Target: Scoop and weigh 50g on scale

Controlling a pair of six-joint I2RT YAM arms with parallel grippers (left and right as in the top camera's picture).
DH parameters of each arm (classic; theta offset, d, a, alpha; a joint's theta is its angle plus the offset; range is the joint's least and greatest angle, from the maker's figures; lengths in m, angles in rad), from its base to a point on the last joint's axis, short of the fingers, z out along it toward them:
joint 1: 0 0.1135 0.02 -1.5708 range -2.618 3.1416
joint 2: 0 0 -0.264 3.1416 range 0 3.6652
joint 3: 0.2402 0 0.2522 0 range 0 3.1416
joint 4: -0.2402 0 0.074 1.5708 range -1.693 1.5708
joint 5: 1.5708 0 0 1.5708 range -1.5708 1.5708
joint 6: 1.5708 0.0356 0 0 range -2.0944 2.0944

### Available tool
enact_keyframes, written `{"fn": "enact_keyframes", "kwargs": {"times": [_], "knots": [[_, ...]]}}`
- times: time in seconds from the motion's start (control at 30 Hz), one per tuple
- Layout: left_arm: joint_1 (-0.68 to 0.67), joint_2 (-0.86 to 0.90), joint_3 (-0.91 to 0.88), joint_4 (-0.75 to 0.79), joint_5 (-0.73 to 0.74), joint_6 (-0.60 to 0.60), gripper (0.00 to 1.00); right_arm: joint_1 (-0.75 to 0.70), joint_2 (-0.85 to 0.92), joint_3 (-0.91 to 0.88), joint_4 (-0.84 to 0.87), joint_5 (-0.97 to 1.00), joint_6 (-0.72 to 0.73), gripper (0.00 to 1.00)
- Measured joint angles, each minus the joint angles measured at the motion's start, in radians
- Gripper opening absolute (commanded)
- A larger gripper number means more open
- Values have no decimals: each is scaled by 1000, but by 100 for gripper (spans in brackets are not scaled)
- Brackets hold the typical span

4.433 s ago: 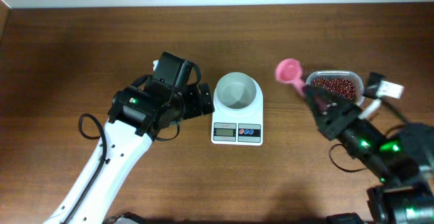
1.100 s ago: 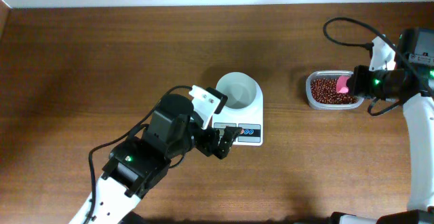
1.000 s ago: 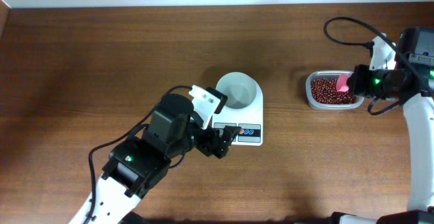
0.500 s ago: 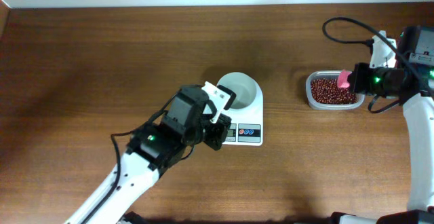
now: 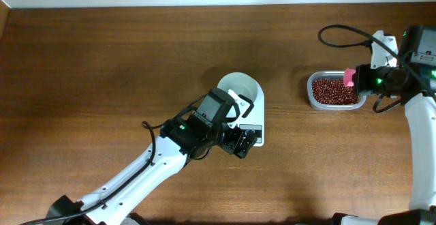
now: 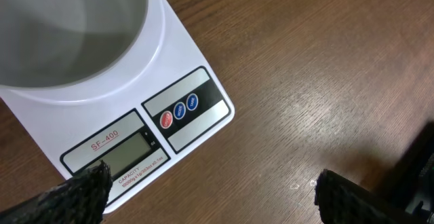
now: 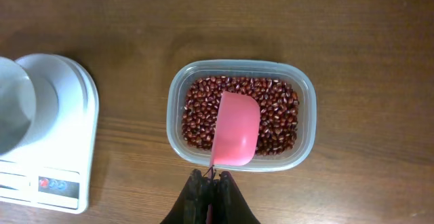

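Centrally, scale (image 5: 255, 109): white, on the brown desk (image 5: 102, 61) near its middle, with a round white bowl (image 5: 244, 88) on its platform; display and buttons face the near edge.
Scale front panel: the left wrist view shows a grey display (image 6: 116, 157) and a red and two blue buttons (image 6: 180, 110); any reading on it is too faint to tell.
Left pincer (image 5: 244, 142): jaws wide, holding nothing, low over the scale's front edge; in the left wrist view one fingertip (image 6: 87, 187) overlaps the display's corner and the other (image 6: 342, 197) is over bare desk beside the scale.
Obstruction: seen from overhead, the left arm (image 5: 204, 119) covers the scale's left front and part of the bowl's rim.
Beans (image 5: 334, 91): dark red-brown, heaped in a clear tub (image 5: 310, 97) to the right of the scale, well apart from it.
Right pincer (image 7: 210, 178): closed on the handle of a pink spoon (image 7: 236, 130).
Spoon position: its bowl is above the beans inside the tub's outline; whether it touches them cannot be told.
Surroundings: a black cable (image 5: 340, 31) loops over the desk beyond the tub, by the right arm.
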Motion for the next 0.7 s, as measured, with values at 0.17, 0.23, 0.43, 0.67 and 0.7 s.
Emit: {"fn": "enact_keyframes", "kwargs": {"times": [0.17,0.23,0.43,0.67,0.7], "knots": [[0,0,0,0,0,0,99,0,84,0,1,77,-53,4],[0,0,0,0,0,0,99,0,111,0,5,103,-59,4],[0,0,0,0,0,0,99,-1,190,0,45,182,-63,4],[0,0,0,0,0,0,99,-6,290,0,45,178,-63,4],[0,0,0,0,0,0,100,-15,290,0,45,163,-62,4]]}}
